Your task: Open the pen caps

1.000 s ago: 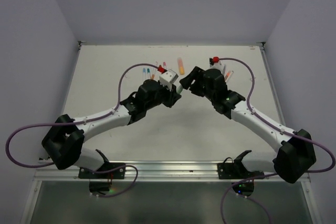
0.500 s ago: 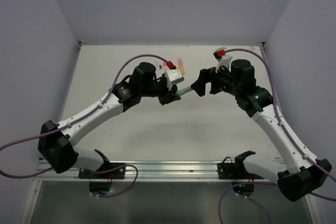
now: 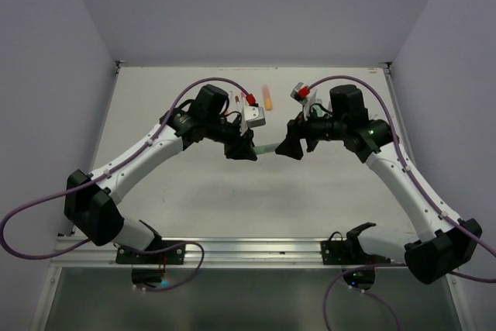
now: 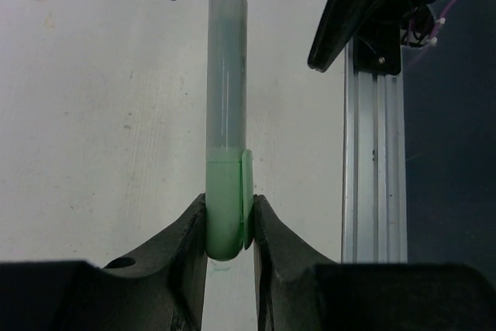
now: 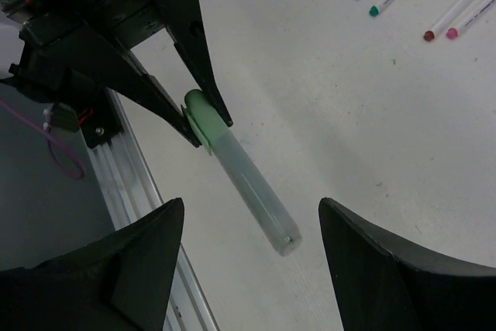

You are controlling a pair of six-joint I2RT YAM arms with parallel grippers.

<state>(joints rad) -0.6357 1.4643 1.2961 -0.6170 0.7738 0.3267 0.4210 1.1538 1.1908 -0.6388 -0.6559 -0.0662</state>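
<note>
Paired white-and-black robot arms, looped with purple cable.
Left arm [image 3: 136, 162] and right arm [image 3: 403, 180] alike: built of glossy white plastic link shells between bulky matte black joint housings, footed on black metal base brackets [image 3: 151, 252]. Trailed along each by a thin purple cable [image 3: 205, 82], arching free over the wrist. Capped at each wrist by a small silver camera block with a red plug [image 3: 252, 116]. Marked by a tiny blue-green light [image 3: 374, 122] at the left arm's base. Tipped with the left gripper [image 4: 229, 207] and right gripper [image 5: 248, 205], both with smooth matte black wedge-shaped fingers [image 5: 387, 269].
</note>
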